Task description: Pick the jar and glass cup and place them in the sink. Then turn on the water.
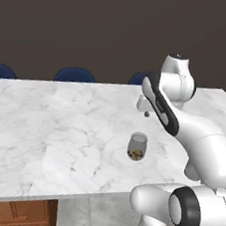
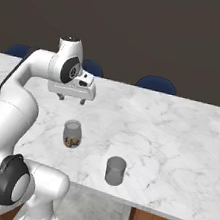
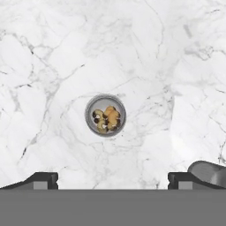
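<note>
So nothing is done yet: the jar point(image 3: 105, 115) and the glass cup point(image 2: 115, 171) stand on the counter point(image 1: 43, 126). The hand point(image 2: 72, 99) hovers spread above the jar, glass cup at four o'clock.

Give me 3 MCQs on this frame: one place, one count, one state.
1. Where is the jar?
A. In a basin
B. On the marble counter
C. Held in the fingers

2. How many glass containers stand on the counter?
A. One
B. Two
C. Four

3. The gripper is:
A. Open above the jar
B. Shut on the jar
C. Shut on the glass cup

Answers:
1 B, it stands upright on marble.
2 B, jar plus cup.
3 A, fingers spread wide, jar untouched below.
</note>
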